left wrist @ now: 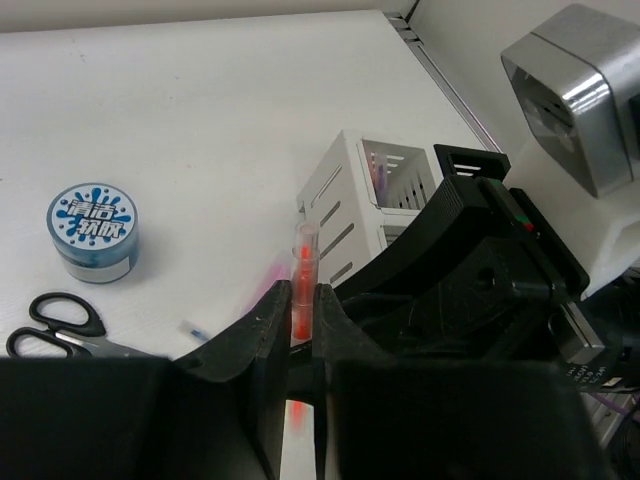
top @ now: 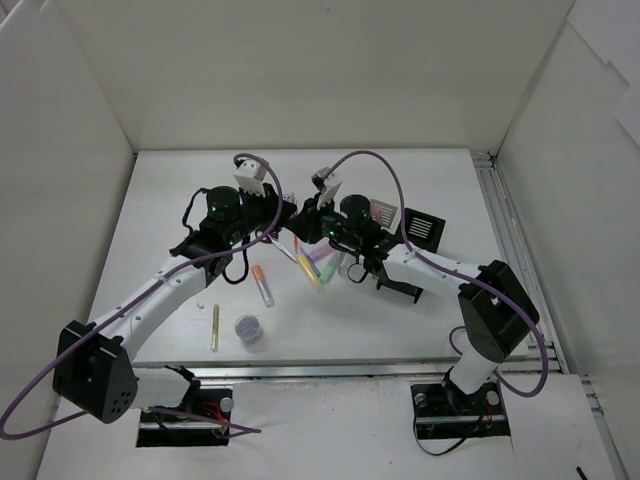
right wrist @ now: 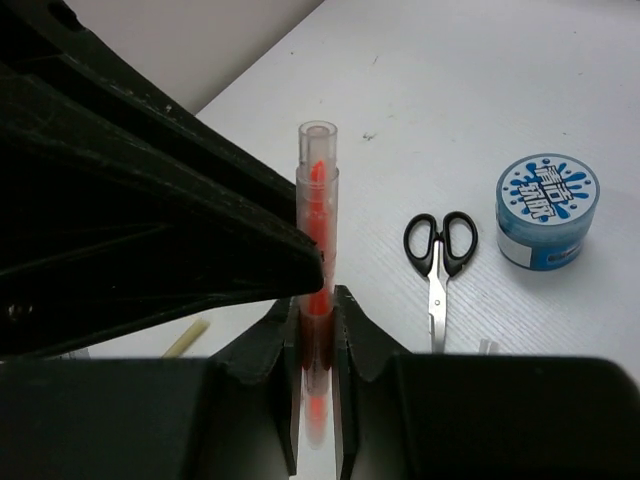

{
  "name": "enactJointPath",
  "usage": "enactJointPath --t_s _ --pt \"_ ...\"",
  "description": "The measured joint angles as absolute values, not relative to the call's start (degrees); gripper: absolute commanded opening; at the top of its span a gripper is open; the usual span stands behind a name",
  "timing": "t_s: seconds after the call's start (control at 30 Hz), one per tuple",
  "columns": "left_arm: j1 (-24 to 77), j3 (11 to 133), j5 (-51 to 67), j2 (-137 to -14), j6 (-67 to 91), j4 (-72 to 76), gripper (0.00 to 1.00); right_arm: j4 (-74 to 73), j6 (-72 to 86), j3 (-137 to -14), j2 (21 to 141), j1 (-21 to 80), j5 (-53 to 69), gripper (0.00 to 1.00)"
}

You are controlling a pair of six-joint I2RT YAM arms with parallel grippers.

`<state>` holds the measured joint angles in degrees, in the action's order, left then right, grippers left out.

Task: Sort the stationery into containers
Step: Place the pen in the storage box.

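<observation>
- While each wrist view shows an orange marker [left wrist: 301, 270] pinched between black fingers, the left gripper [left wrist: 298, 305] and right gripper [right wrist: 315, 305] sit close together just left of the white mesh organizer [top: 383, 212] in the top view.
- Both grippers are clenched on a marker held off the table. It looks like 1 marker shared by 2 grippers, but I cannot tell for certain.
- Step in hand, as I judge it: a handover of that marker, whose ends point up and down, with the organizer off to its side.
- Next move calls for 1 gripper to release. The other then brings the marker upright over a compartment and lowers it in.
- Not yet sorted: scissors [right wrist: 438, 262] and blue tin [right wrist: 547, 208] left of the organizer, yellow pen [top: 215, 327] well apart from it.
</observation>
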<state>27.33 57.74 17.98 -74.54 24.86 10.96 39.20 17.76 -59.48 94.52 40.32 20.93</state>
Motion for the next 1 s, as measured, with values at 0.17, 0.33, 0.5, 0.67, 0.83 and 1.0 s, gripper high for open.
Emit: enactJointPath --t_s 0.17,0.33,0.5,0.67,0.83,1.0 --pt "27.16 58.02 16.1 -73.93 23.46 11.07 0.93 39.2 16.16 -59.37 94.37 40.56 19.4 0.0" --pt "27.29 58.06 14.85 -71.94 24.21 8.49 1.0 39.57 14.26 -57.12 91.48 38.85 15.25 0.0" --pt "27.92 58.06 6.81 -65.8 24.03 1.26 1.0 39.72 11.35 -54.59 86.7 31.11 11.66 0.0" --pt "25.1 57.8 -1.85 -60.23 25.71 -5.15 0.99 40.45 5.87 -54.08 85.14 24.32 7.03 0.0" --pt "20.58 55.88 -7.62 -59.37 29.56 -11.6 0.99 40.99 0.34 -54.15 86.52 20.64 6.33 0.0" --pt "18.02 53.32 -10.07 -61.8 33.85 -17.19 1.0 40.93 -2.2 -53.63 89.14 19.9 6.26 0.0"
